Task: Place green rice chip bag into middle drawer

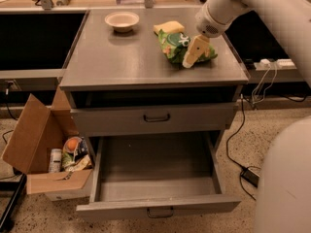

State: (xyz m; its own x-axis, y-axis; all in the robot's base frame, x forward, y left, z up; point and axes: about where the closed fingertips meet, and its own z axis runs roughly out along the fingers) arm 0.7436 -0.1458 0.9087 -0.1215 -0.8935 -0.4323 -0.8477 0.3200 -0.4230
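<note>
The green rice chip bag [173,43] lies crumpled on the grey cabinet top [121,57], toward its right rear. My gripper [193,54] hangs from the white arm [228,6] and sits low over the bag's right end, against or just above it. The middle drawer [121,208] is pulled out wide at the bottom of the cabinet, and its grey inside is bare. The alike drawer front [155,118] above it is closed.
A yellow sponge [168,27] lies just behind the bag. A pale bowl [122,20] stands at the top's rear left. An open cardboard box [41,152] with cans and wrappers stands left of the cabinet. Cables [245,149] run over the floor at right.
</note>
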